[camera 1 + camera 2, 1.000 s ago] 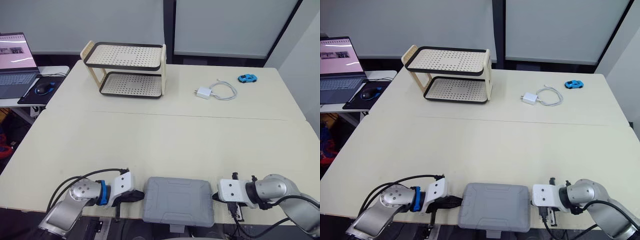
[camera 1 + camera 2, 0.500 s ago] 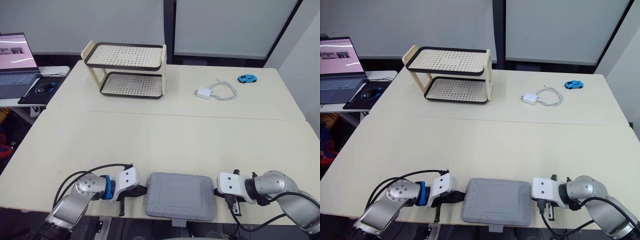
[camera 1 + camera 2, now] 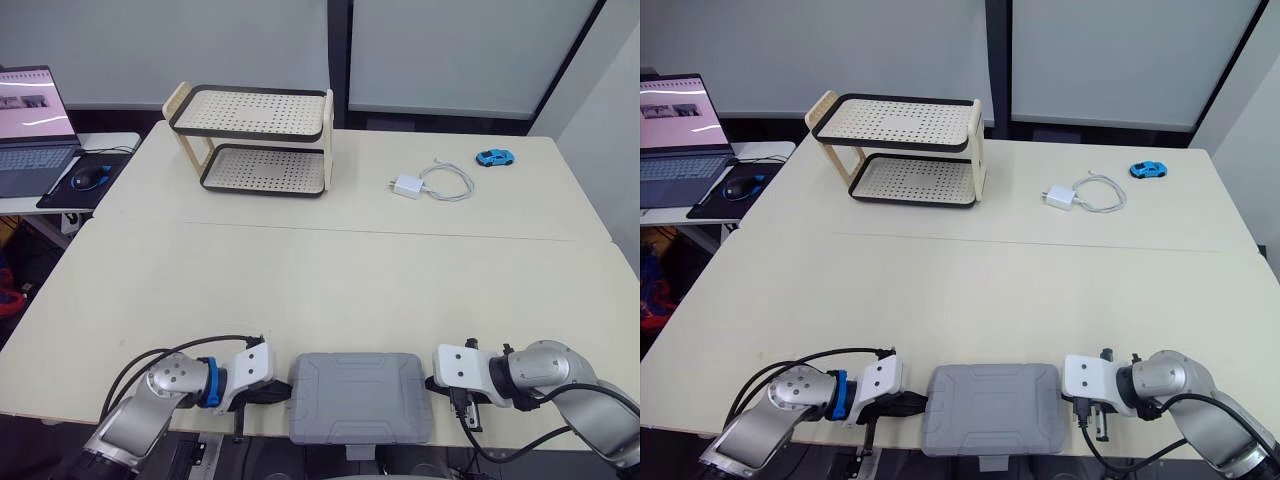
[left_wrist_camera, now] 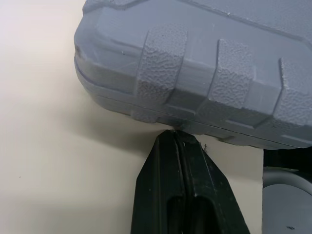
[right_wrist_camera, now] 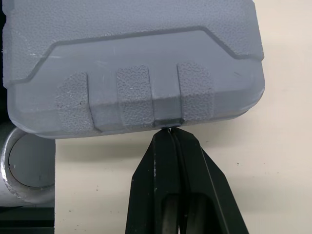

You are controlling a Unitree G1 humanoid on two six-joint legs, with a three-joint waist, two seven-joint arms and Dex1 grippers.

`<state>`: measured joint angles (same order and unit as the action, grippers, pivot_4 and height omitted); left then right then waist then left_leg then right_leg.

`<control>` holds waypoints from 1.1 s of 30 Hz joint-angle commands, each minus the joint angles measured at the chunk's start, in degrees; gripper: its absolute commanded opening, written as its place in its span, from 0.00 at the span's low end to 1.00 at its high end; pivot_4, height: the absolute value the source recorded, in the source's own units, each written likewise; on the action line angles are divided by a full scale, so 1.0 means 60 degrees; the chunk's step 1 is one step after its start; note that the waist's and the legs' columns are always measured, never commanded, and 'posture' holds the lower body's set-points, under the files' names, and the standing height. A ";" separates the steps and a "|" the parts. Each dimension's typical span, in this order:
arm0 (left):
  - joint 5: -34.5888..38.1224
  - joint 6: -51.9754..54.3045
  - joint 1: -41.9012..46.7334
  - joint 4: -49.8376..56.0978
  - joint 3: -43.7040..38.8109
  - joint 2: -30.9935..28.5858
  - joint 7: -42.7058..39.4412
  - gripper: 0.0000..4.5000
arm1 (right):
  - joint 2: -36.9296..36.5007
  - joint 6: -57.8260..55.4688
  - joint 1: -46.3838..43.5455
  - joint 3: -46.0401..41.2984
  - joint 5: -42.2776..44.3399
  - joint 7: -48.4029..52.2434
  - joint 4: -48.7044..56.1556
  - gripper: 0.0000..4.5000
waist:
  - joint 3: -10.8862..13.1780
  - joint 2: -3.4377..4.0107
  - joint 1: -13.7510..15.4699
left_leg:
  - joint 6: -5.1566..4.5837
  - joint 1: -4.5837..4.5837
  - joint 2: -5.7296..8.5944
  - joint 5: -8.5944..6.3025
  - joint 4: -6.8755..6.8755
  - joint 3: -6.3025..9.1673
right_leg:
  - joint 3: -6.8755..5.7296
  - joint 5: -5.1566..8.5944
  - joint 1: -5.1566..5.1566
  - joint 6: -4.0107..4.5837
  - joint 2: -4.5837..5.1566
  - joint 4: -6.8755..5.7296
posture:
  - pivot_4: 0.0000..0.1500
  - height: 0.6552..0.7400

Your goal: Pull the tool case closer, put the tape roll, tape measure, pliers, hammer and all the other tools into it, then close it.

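Both pairs pressed together, left fingers (image 4: 158,195) and right fingers (image 5: 156,190) touching tool case (image 3: 360,396) ends

Tool case (image 3: 360,396) at near table (image 3: 350,290) edge; rack (image 3: 255,140) far behind, leftward.

The closed grey tool case (image 3: 990,410) lies flat at the table's (image 3: 970,290) near edge, directly between the two sets of jaws. The left gripper (image 3: 922,404) points its black fingers (image 3: 906,405) at the case's left side, tips at its edge. The right gripper (image 3: 1066,392) meets the opposite side. Well beyond the left jaws stands a two-tier perforated rack (image 3: 905,150). Well beyond the right jaws lie a white charger (image 3: 1058,198) with its coiled cable and, farther still, a blue toy car (image 3: 1149,169).
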<state>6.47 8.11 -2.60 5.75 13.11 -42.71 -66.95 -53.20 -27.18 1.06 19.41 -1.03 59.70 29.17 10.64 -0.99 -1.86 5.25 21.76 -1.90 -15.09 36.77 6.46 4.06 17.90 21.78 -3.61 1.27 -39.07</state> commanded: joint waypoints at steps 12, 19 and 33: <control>0.0039 -0.0153 0.0017 0.0181 0.0074 0.0107 0.0120 0.00 | -0.0055 -0.0078 0.0051 -0.0058 0.0130 0.0103 0.0486 0.00 | -0.0001 0.0002 0.0000 | 0.0000 -0.0001 0.0000 0.0000 0.0011 0.0002 | 0.0000 -0.0002 -0.0007 -0.0002 0.0000 -0.0001 | 1.00 0.94; 0.0495 -0.0444 -0.0143 -0.0274 -0.1075 -0.0834 -0.0157 0.00 | -0.0954 -0.0048 0.0843 -0.1670 0.0775 0.0331 0.0488 0.00 | -0.0001 0.0002 -0.0009 | 0.0000 0.0000 0.0000 0.0000 0.0012 0.0003 | -0.0001 -0.0003 -0.0007 -0.0002 0.0000 -0.0001 | 1.00 0.94; 0.1503 -0.1303 -0.1186 -0.0356 -0.4645 -0.2736 -0.0536 0.00 | -0.2247 0.3155 0.2887 -0.8125 0.3041 0.3774 -0.0912 0.00 | 0.0006 0.0002 0.0000 | -0.0002 -0.0026 0.0000 -0.0003 0.0008 -0.0011 | -0.0003 -0.0003 -0.0042 -0.0002 0.0007 0.0012 | 1.00 0.94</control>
<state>13.92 -0.17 -10.27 2.44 -13.63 -59.37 -70.59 -66.28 -9.48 18.86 -27.62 15.49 80.37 23.91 10.67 -0.98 -1.86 5.24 21.44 -1.91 -15.11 36.79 6.39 4.05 17.90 21.38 -3.62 1.31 -38.99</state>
